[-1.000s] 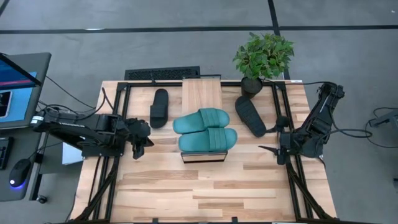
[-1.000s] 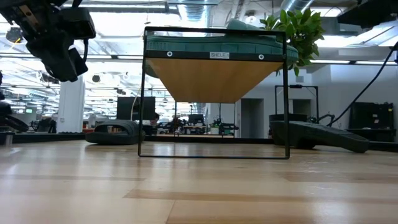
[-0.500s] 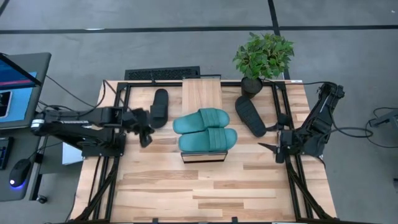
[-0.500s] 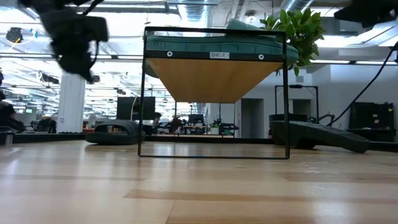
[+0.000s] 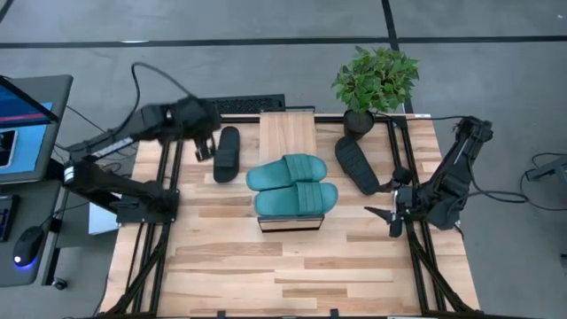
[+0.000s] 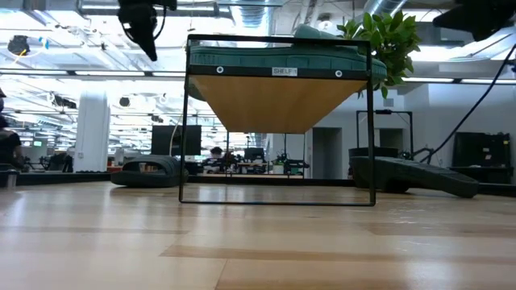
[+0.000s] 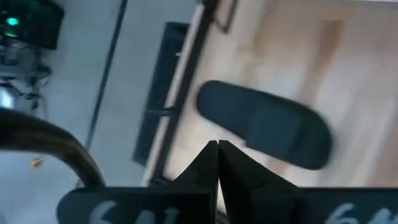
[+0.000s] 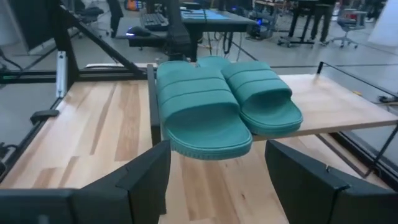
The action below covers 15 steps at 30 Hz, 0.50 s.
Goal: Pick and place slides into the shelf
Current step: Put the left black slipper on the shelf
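Counting from the left of the counter (image 5: 221, 266), four slides are in sight: one black slide (image 5: 227, 153) lying flat near the far left edge, two teal slides (image 5: 292, 184) side by side on top of the shelf (image 5: 287, 133), and a second black slide (image 5: 356, 164) lying at a slant on the right, beside the potted plant (image 5: 374, 81). One shelf, one plant, two arms.

At the far left the left claw (image 5: 202, 146) hangs above the counter's rear corner, just beside the left black slide and apart from it; its wrist camera shows the two fingertips (image 7: 208, 155) pressed together with nothing between them, the black slide (image 7: 264, 127) lying beyond them. In the level view the shelf stands on thin black legs with open space beneath its board, and the left black slide (image 6: 149, 171) sits on the counter past it.

At the right the right claw (image 5: 376, 213) waits near the counter's right rail, level with the shelf's near end, its fingers spread wide and holding nothing, facing the teal pair (image 8: 224, 102). Bare wood fills the whole near half of the counter, and a strip of open wood lies between each black slide and the shelf.
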Motion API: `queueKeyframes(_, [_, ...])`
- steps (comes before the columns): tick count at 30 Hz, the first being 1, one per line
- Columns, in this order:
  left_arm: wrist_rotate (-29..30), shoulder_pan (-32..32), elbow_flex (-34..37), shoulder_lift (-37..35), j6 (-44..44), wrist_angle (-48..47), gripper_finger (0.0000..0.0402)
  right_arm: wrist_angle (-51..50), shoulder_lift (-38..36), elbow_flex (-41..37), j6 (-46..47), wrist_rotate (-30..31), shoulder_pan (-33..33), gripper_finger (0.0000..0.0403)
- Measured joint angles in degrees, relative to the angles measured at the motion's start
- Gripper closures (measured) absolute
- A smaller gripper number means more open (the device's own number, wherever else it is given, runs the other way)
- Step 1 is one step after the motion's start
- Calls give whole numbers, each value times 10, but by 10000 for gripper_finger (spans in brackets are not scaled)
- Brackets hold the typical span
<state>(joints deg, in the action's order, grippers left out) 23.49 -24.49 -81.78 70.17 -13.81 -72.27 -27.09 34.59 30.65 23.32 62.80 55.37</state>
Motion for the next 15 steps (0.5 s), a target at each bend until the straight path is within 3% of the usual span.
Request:
queueKeyframes(9, [-108,-195,-89,123,-126,-46,401,48,45,0,23,18,-8,148])
queueKeyframes(15, [-174,-274,-97,202,-184,-58,401,69,68,0,17,16,-12,148])
